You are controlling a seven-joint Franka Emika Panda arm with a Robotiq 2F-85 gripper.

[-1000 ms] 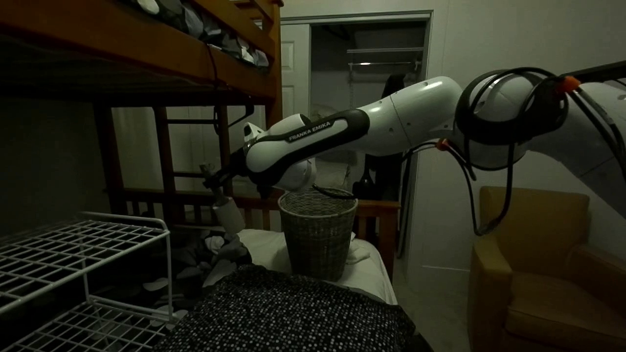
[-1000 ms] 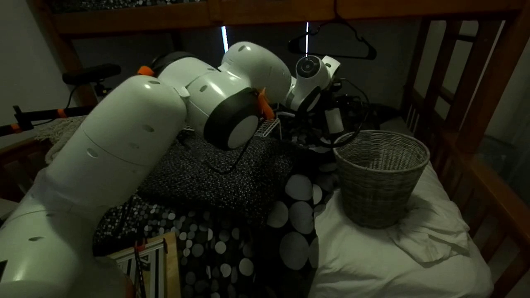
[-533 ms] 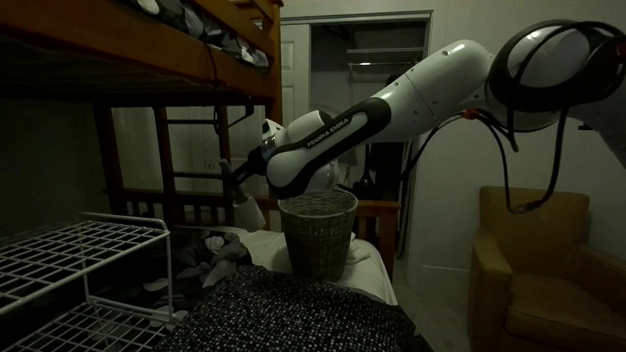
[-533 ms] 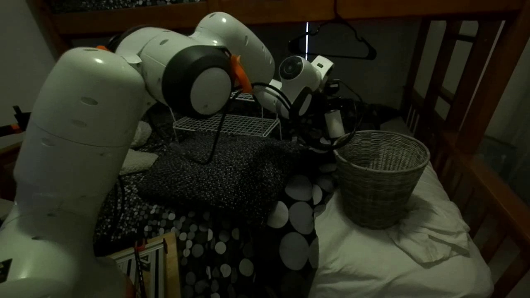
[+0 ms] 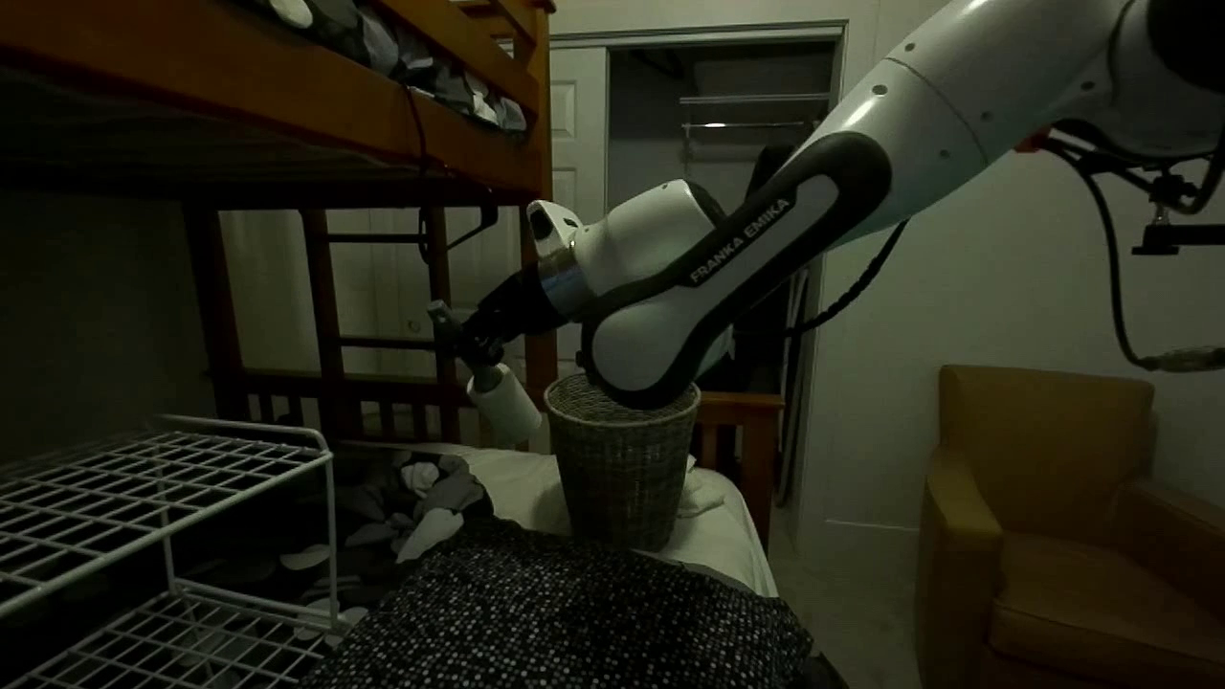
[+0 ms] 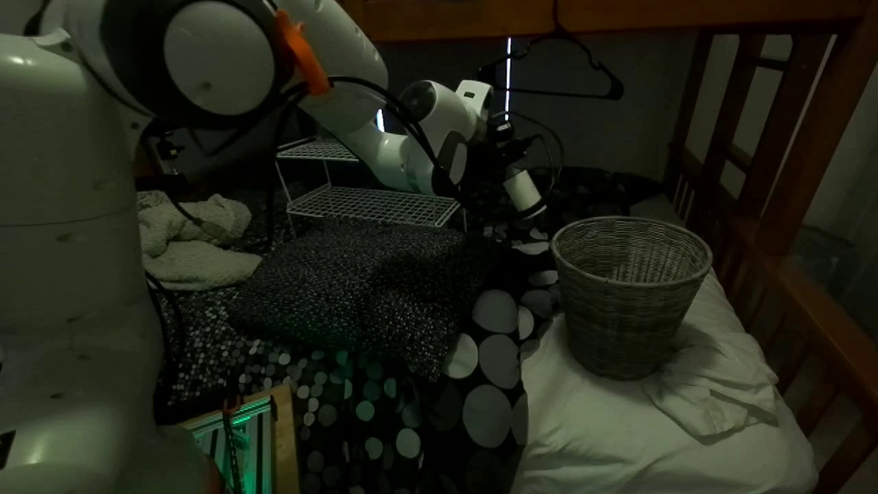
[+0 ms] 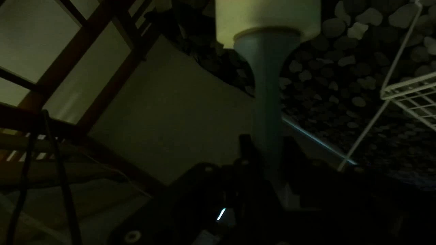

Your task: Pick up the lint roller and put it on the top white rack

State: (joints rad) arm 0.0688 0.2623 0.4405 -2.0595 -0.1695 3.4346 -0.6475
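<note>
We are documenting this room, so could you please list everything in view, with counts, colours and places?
Bunk bed: one, brown, both exterior views
Sheet: one, white, on the bunk bed
Dotted bedding: count unclear, black and grey, beside the sheet
Speckled fabric: one, black and white, on the bedding
Basket: one, greyish, on the sheet
Wire rack: one, white, on the bedding
Lint roller: one, white, held aloft
Hanger: one, black, hung from the bunk bed
Fleecy cloth: count unclear, cream, beside the speckled fabric
Armchair: one, tan, by the wall
Closet: one, dark inside, beyond the basket
Door: one, white, beside the closet
Gripper: one, black, closed on the lint roller
Robot arm: one, mostly white, over the bedding
</note>
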